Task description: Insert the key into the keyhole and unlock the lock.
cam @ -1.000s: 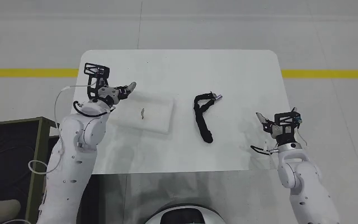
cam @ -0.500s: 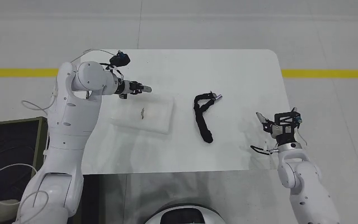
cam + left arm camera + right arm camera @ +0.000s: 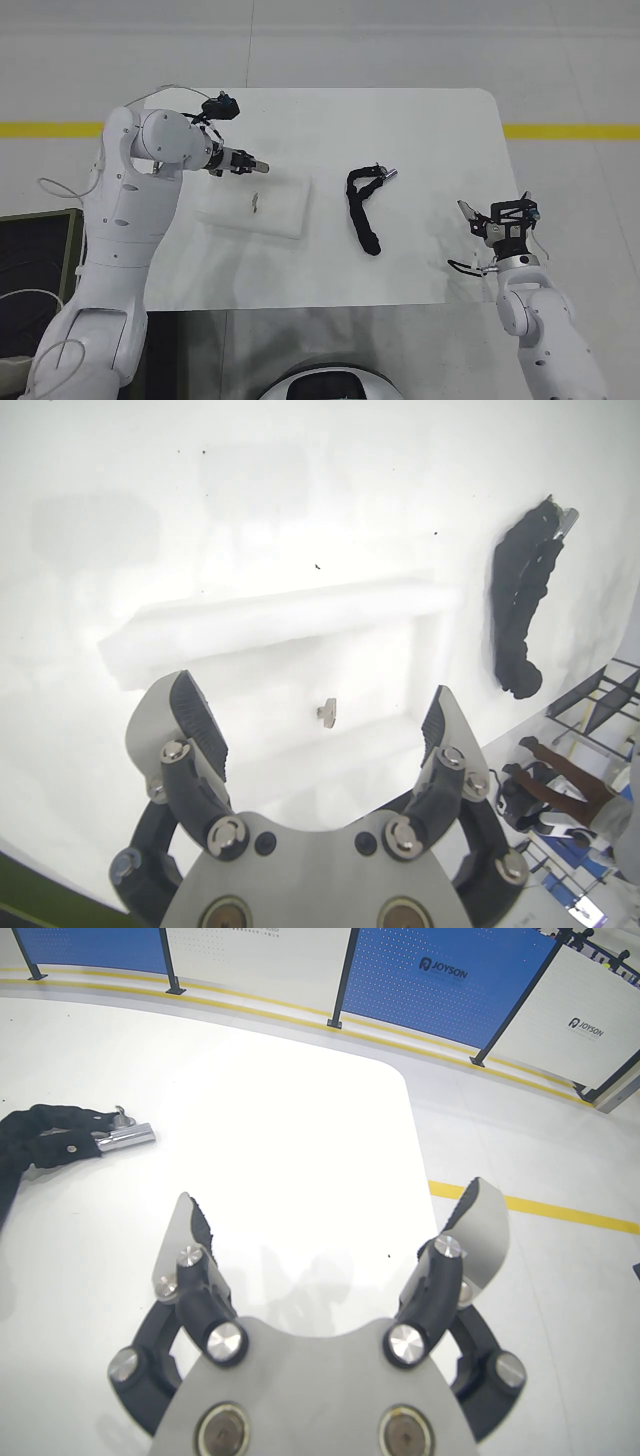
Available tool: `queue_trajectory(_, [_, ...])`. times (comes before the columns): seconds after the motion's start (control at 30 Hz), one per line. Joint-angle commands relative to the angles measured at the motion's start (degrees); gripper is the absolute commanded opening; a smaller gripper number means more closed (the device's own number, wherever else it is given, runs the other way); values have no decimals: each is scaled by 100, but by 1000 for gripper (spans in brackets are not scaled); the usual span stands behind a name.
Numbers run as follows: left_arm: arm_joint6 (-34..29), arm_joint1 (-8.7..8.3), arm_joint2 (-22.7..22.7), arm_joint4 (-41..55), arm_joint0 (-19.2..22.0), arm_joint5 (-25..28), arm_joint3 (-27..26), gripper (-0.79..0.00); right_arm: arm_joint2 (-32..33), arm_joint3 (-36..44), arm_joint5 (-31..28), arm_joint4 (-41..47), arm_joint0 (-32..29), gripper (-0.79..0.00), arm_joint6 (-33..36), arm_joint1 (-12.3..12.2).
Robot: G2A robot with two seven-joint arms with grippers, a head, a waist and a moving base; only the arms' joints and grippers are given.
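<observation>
Above pad [image 3: 285, 215]: left end effector [image 3: 258, 167], jaws apart, over key [image 3: 328, 713]. Step: pick-up. Next: lower & pinch key.

Top camera: high above arms, facing straight down, whole table [image 3: 420, 120] in frame, floor around it. Left wrist camera: close over white pad [image 3: 300, 615], looking steeply down past left gripper [image 3: 311, 687], key [image 3: 328, 713] just ahead, lock [image 3: 515, 620] farther off. Right wrist camera: low near table edge, facing across tabletop past right gripper [image 3: 332, 1193] toward barrier panels [image 3: 415, 983]. Lock shared by all three; pad and key by top and left wrist.
</observation>
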State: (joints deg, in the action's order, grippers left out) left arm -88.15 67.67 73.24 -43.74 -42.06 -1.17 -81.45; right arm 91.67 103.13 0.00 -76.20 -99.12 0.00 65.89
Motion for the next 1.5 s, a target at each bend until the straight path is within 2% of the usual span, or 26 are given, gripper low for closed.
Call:
queue_trajectory(0.0, [15, -28, -357, 276, 317, 337, 453, 0, 0, 0, 0, 0, 0, 0, 0, 0])
queue_trajectory(0.07, [15, -34, -923, 733, 706, 573, 972, 0, 0, 0, 0, 0, 0, 0, 0, 0])
queue_trajectory(0.1, [15, -41, -1254, 1046, 923, 760, 1214, -86, 0, 0, 0, 0, 0, 0, 0, 0])
queue_trajectory(0.2, [15, -87, -2172, 1341, 1561, 813, 1697, -132, 0, 0, 0, 0, 0, 0, 0, 0])
queue_trajectory(0.23, [15, -102, -2429, 1486, 1683, 861, 1780, -172, 0, 0, 0, 0, 0, 0, 0, 0])
queue_trajectory(0.27, [15, -116, -2698, 1618, 1788, 893, 1871, -256, 0, 0, 0, 0, 0, 0, 0, 0])
queue_trajectory(0.4, [15, -196, -3542, 1933, 2168, 789, 2001, -394, 0, 0, 0, 0, 0, 0, 0, 0])
queue_trajectory(0.63, [15, -427, -4481, 2553, 2532, 553, 1943, -456, 0, 0, 0, 0, 0, 0, 0, 0])
queue_trajectory(0.77, [15, -576, -4859, 2758, 2650, 398, 1756, -456, 0, 0, 0, 0, 0, 0, 0, 0])
queue_trajectory(0.87, [15, -671, -5071, 2904, 2724, 320, 1705, -505, 0, 0, 0, 0, 0, 0, 0, 0])
queue_trajectory(1.03, [15, -760, -5310, 3142, 2790, 306, 1737, -542, 0, 0, 0, 0, 0, 0, 0, 0])
queue_trajectory(1.23, [15, -750, -5407, 3267, 2799, 295, 1933, -582, 0, 0, 0, 0, 0, 0, 0, 0])
queue_trajectory(1.33, [15, -714, -5378, 3267, 2795, 336, 2022, -711, 0, 0, 0, 0, 0, 0, 0, 0])
queue_trajectory(1.47, [98, -659, -5212, 3270, 2726, 311, 2096, -690, 0, 0, 0, 0, 0, 0, 0, 0])
